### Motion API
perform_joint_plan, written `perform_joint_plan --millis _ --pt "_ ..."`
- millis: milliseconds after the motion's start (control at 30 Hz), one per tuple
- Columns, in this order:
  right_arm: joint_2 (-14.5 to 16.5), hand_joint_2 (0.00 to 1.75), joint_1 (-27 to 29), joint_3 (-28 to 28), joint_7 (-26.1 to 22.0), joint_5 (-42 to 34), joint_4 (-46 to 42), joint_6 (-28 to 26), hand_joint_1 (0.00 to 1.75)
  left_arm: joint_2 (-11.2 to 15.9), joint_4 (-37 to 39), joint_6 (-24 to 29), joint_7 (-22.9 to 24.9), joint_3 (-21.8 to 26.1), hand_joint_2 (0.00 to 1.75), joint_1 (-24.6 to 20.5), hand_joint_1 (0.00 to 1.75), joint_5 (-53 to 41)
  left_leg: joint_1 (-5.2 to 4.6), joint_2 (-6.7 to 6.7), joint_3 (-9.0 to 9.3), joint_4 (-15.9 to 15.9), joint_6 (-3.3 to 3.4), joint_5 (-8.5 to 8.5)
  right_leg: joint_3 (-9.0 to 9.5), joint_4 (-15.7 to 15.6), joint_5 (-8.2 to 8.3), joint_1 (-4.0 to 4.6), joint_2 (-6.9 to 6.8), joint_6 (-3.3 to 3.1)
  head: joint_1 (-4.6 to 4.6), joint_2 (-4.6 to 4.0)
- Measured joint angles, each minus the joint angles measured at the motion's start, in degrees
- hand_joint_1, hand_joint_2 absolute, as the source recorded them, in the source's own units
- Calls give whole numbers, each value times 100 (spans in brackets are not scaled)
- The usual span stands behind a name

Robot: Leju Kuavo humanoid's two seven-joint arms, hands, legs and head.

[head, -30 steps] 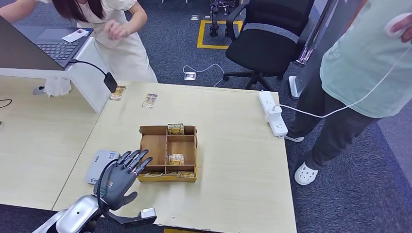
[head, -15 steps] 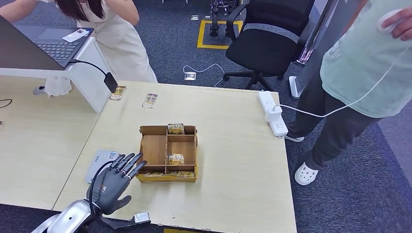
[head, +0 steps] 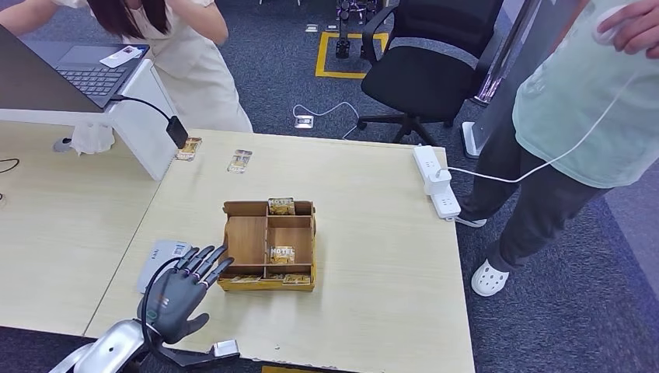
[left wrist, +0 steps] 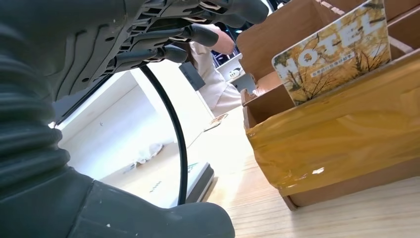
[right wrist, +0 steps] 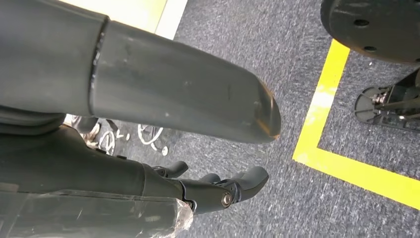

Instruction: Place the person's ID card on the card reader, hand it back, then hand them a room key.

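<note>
Right now the left hand (head: 177, 291) hovers over the table edge, fingers spread and holding nothing, the grey card reader (head: 159, 260) just beside it and the cardboard box (head: 269, 245) of hotel key cards (head: 282, 254) just past its fingertips. Right hand (right wrist: 148, 129) hangs above carpet, open and empty.

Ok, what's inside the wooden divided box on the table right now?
The wooden box holds hotel key cards, in the back, middle and front compartments on its right side. The big left compartment looks empty. How many cards sit at the front edge is unclear.
</note>
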Motion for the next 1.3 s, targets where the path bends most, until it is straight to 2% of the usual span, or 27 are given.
perform_joint_plan --millis 400,667,1300 --pt "0 0 -167 -180 -196 286 122 -6 0 -159 36 -67 -152 -73 175 -319 0 35 0 0 0 0 0 0 -2 0 0 0 0 0 0 0" --pt "1 0 -297 -331 -380 558 266 -19 0 -258 118 -99 -222 -355 175 -629 0 113 0 1 0 0 0 0 -2 0 0 0 1 0 1 0" --pt "1 0 -561 -690 -656 1023 579 -69 0 -365 367 -156 -375 -830 175 -956 0 253 0 1 0 0 0 0 -2 0 0 0 2 0 1 0"
